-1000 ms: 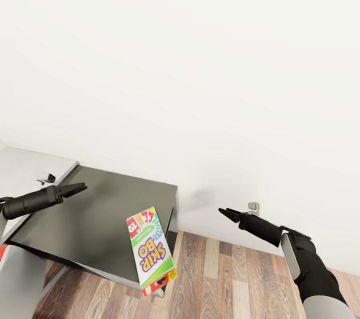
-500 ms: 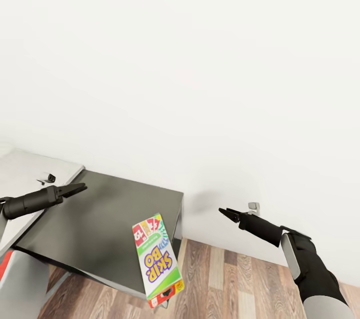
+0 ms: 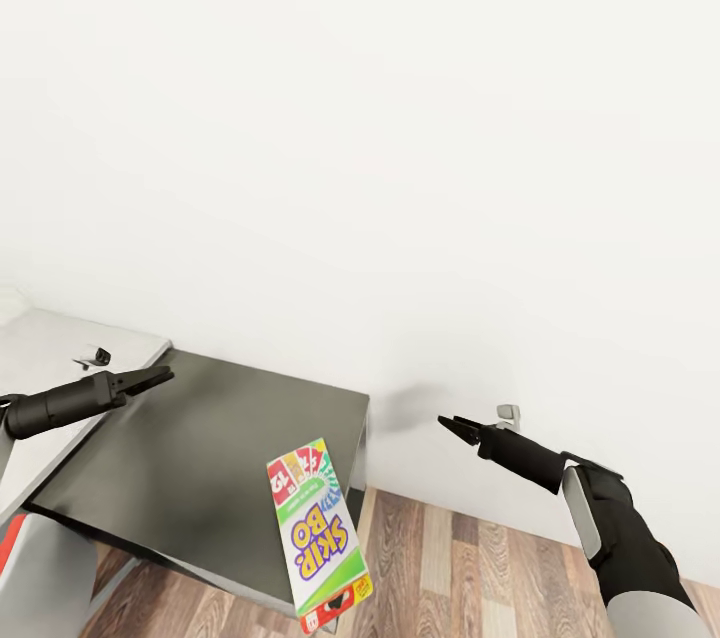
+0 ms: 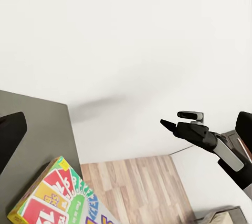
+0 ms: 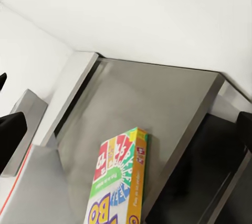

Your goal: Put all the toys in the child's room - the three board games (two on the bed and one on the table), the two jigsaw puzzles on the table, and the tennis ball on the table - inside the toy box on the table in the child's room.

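Desk first, from my left: the light grey top (image 3: 50,343) is sitting at the far left of the head view, joined to the dark grey top (image 3: 200,458) that is filling the lower left. My left gripper (image 3: 150,379) is hovering over the seam between the two tops, its fingers spread wide open with nothing between them.

Moving right, the SKIP-BO box (image 3: 318,533) is lying flat on the dark grey top at its near right corner, with its near end hanging past the edge over the wood-plank floor (image 3: 470,568). It is sitting between my two grippers and nearer to me than both, touching neither. I am seeing a thin white-green-purple rectangle with coloured number cards fanned at the far end and a red-and-yellow band at the near end. Its long axis is running roughly away from me, tilted slightly, the card end pointing toward the white wall (image 3: 400,118).

Further right, my right gripper (image 3: 447,423) is hanging over the floor beyond the desk's end, jaws likewise wide open and empty.
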Robot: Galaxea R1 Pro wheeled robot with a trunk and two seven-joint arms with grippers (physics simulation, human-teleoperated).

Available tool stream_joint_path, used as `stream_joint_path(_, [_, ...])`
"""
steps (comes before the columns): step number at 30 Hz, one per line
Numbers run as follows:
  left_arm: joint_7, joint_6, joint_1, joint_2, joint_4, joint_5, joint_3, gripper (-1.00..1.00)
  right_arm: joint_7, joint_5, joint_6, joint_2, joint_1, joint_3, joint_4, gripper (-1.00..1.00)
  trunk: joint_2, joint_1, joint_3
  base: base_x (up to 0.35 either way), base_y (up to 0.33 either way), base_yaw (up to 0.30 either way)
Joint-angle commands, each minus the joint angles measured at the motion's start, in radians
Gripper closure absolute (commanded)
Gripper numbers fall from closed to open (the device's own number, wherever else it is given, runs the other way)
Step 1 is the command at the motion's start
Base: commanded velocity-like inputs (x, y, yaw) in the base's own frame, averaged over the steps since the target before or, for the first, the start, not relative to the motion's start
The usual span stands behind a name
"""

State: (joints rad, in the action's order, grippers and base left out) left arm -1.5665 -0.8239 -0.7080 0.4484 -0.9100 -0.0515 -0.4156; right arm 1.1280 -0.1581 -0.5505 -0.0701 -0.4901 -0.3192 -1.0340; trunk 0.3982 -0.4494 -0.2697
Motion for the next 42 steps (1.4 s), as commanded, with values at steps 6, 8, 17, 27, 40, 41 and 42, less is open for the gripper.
stream_joint_path(6, [-0.004, -0.011, -0.001, 0.001, 0.000, 0.001, 0.000, -1.00, 0.001, -0.004, -0.008, 0.001, -0.001, -0.001, 0.000, -1.00, 0.002, -0.001, 0.008, 0.001, 0.000, 0.022])
stream_joint_path(8, [-0.004, -0.011, -0.001, 0.000, 0.000, 0.001, 0.000, -1.00, 0.001, -0.004, -0.008, 0.001, -0.001, -0.001, 0.000, -1.00, 0.002, -0.001, 0.011, 0.000, 0.000, 0.054])
stream_joint_path(17, [-0.004, -0.011, -0.001, 0.000, 0.000, 0.001, 0.000, -1.00, 0.001, -0.004, -0.009, 0.001, -0.001, -0.001, 0.000, -1.00, 0.002, -0.001, 0.023, -0.056, 0.000, 0.047])
stream_joint_path(27, [-0.004, -0.011, -0.001, -0.004, -0.002, 0.001, 0.002, -1.00, -0.006, -0.005, -0.012, 0.001, -0.001, -0.002, 0.001, -1.00, 0.002, -0.001, 0.024, -0.036, 0.000, 0.003])
stream_joint_path(40, [-0.004, -0.026, 0.060, -0.014, -0.143, 0.001, 0.007, -1.00, -0.052, -0.004, -0.028, 0.004, -0.002, -0.005, 0.056, -1.00, 0.002, -0.001, 0.024, -0.075, -0.006, 0.000])
stream_joint_path(41, [-0.004, -0.028, 0.061, -0.015, -0.146, 0.001, 0.007, -1.00, -0.058, -0.004, -0.030, 0.004, -0.002, -0.005, 0.066, -1.00, 0.002, -0.001, 0.024, -0.006, -0.001, 0.000])
stream_joint_path(42, [-0.004, -0.029, 0.064, -0.017, -0.152, 0.001, 0.007, -1.00, -0.071, -0.003, -0.037, 0.004, -0.004, -0.004, 0.087, -1.00, 0.002, -0.001, 0.024, -0.011, -0.001, 0.000])
